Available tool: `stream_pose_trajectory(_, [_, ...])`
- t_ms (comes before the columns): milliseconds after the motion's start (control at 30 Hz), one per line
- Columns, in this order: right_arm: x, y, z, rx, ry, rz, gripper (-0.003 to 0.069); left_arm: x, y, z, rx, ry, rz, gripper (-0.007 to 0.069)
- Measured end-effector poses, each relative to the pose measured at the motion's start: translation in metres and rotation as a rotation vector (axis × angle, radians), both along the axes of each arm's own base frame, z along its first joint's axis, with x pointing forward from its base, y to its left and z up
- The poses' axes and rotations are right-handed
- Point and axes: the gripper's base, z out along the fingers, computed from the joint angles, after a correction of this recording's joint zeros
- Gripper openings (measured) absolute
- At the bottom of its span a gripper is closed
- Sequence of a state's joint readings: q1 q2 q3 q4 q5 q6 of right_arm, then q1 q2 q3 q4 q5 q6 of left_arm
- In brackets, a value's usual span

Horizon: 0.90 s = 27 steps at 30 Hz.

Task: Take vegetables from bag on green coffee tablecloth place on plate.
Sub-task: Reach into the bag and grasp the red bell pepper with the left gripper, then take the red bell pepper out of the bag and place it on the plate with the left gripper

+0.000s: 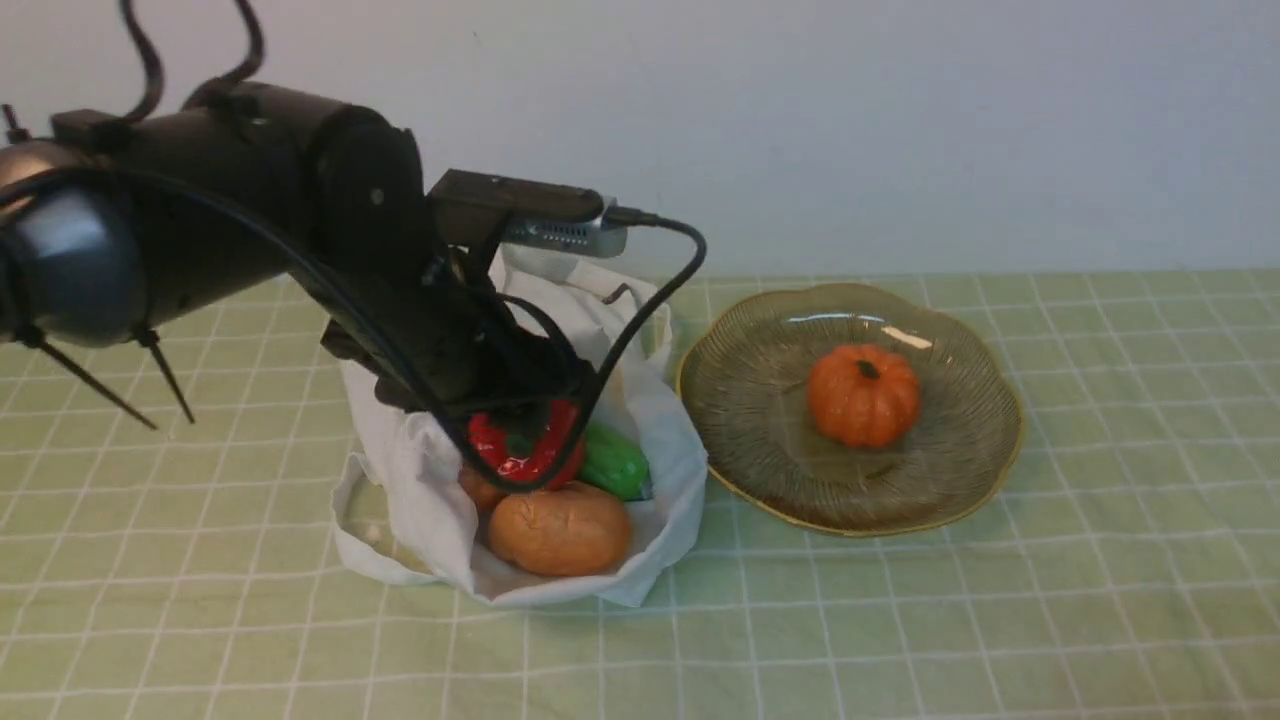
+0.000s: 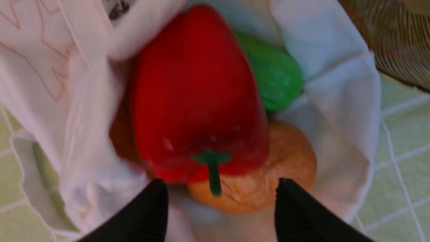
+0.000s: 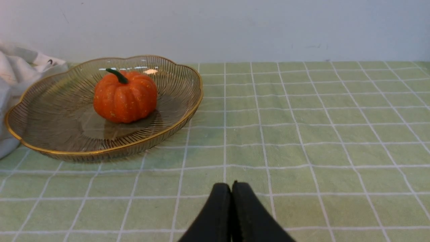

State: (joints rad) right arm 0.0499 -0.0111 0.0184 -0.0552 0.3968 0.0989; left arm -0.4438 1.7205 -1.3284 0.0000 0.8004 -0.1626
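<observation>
- The left arm (image 1: 250,190) is leaning over the bag, presumably because its mouth is facing the robot's side and the vegetables are lying within reach there.
- The left gripper (image 2: 221,191) is pointing into that opening, its jaws standing wide apart and gripping nothing; the green stem (image 2: 214,173) is showing between them. The wrist view is blurred, so the fingertips may be brushing something, though no contact is showing clearly.
- The white bag (image 1: 672,480) is slumping open on the green tablecloth (image 1: 200,630), its soft sides cupping the vegetables and likely stopping them from rolling off.
- Inside, one brown lump (image 1: 480,489) is hiding mostly behind cloth and pepper. The red pepper (image 2: 198,90) is lying uppermost, its stem end turned towards the bag's mouth, which is probably making it the easiest next pick.
- The other brown lump (image 1: 560,530) is resting at the mouth, just in front of the pepper, and the green cucumber (image 1: 612,462) is lying beside the pepper, on the plate's side.
- The glass plate (image 1: 740,430) is sitting just right of the bag, seemingly to make each transfer short. It is holding an orange pumpkin (image 1: 864,395) near its middle, leaving room around it for the rest.
- The right gripper (image 3: 231,191) is waiting out over the cloth, its jaws closed tip to tip and holding nothing.
</observation>
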Motion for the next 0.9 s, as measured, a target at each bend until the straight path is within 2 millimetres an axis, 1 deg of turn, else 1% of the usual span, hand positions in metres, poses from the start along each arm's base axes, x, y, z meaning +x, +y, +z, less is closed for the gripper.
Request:
stream_pose_trajectory(100, [0.000,0.000,0.000,0.000,0.000,0.000,-0.0015,0.011,-0.003,-0.009,0.013,-0.043,-0.002,0.0580])
stream_pose_trajectory(167, [0.000,0.000,0.000,0.000,0.000,0.000,-0.0015,0.016,-0.004,-0.017,0.022,-0.042,-0.006,0.0644])
stream_pose_trajectory(233, [0.000,0.000,0.000,0.000,0.000,0.000,-0.0015,0.019,-0.006,-0.026,0.027,-0.035,-0.009,0.0676])
stream_pose_trajectory(300, [0.000,0.000,0.000,0.000,0.000,0.000,-0.0015,0.020,-0.007,-0.030,0.031,-0.027,-0.009,0.0682])
stream_pose_trajectory(367, [0.000,0.000,0.000,0.000,0.000,0.000,-0.0015,0.023,-0.008,-0.040,0.043,-0.008,-0.011,0.0679])
stream_pose_trajectory(400, [0.000,0.000,0.000,0.000,0.000,0.000,-0.0015,0.023,-0.008,-0.041,0.044,-0.006,-0.011,0.0678])
stream_pose_trajectory(467, [0.000,0.000,0.000,0.000,0.000,0.000,-0.0015,0.025,-0.009,-0.045,0.046,-0.001,-0.011,0.0647])
stream_pose_trajectory(533, [0.000,0.000,0.000,0.000,0.000,0.000,-0.0015,0.025,-0.009,-0.044,0.044,-0.004,-0.010,0.0592])
stream_pose_trajectory(567, [0.000,0.000,0.000,0.000,0.000,0.000,-0.0015,0.025,-0.009,-0.042,0.047,-0.002,-0.010,0.0593])
stream_pose_trajectory(600, [0.000,0.000,0.000,0.000,0.000,0.000,-0.0015,0.026,-0.009,-0.040,0.050,-0.001,-0.011,0.0593])
stream_pose_trajectory(667, [0.000,0.000,0.000,0.000,0.000,0.000,-0.0015,0.025,-0.008,-0.026,0.063,0.004,-0.022,0.0593])
stream_pose_trajectory(700, [0.000,0.000,0.000,0.000,0.000,0.000,-0.0015,0.025,-0.008,-0.025,0.066,0.006,-0.024,0.0593])
stream_pose_trajectory(733, [0.000,0.000,0.000,0.000,0.000,0.000,-0.0015,0.023,-0.008,-0.007,0.074,0.001,-0.041,0.0593])
stream_pose_trajectory(767, [0.000,0.000,0.000,0.000,0.000,0.000,-0.0015,0.022,-0.008,0.005,0.071,-0.009,-0.046,0.0593])
stream_pose_trajectory(800, [0.000,0.000,0.000,0.000,0.000,0.000,-0.0015,0.020,-0.009,0.022,0.054,-0.023,-0.047,0.0593])
stream_pose_trajectory(833, [0.000,0.000,0.000,0.000,0.000,0.000,-0.0015,0.019,-0.008,0.027,0.049,-0.025,-0.048,0.0593])
stream_pose_trajectory(867, [0.000,0.000,0.000,0.000,0.000,0.000,-0.0015,0.017,-0.011,0.050,-0.004,-0.058,-0.045,0.0593])
stream_pose_trajectory(900, [0.000,0.000,0.000,0.000,0.000,0.000,-0.0015,0.016,-0.012,0.053,-0.022,-0.056,-0.046,0.0593])
